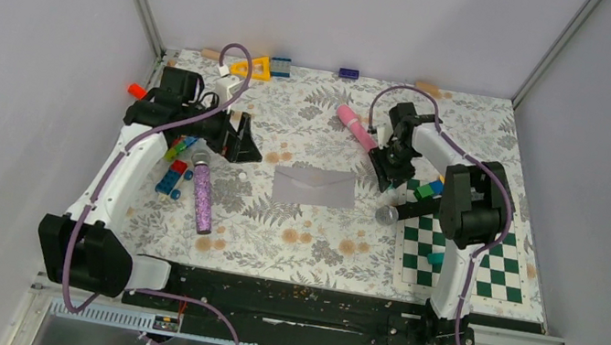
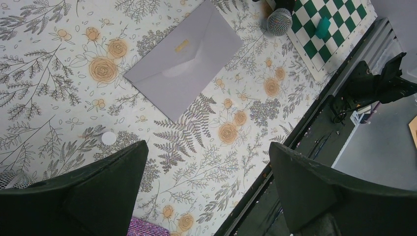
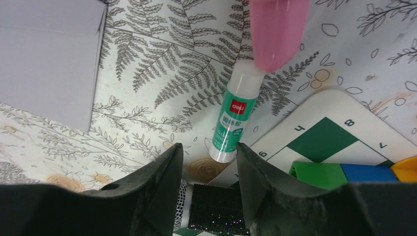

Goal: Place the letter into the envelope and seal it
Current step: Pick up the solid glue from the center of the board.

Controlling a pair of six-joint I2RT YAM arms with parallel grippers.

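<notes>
Pale grey-lavender paper envelope flat on floral tablecloth between the arms, left gripper spread wide near its left end, right gripper narrowly apart, straddling white-capped green-and-white glue stick, silver mesh ball and green-and-white checkerboard mat at its right, purple glitter tube at its left.

Bare table lies near and far of the envelope. A glitter tube stands to its left, and a silver ball and the right end effector crowd its right.
</notes>
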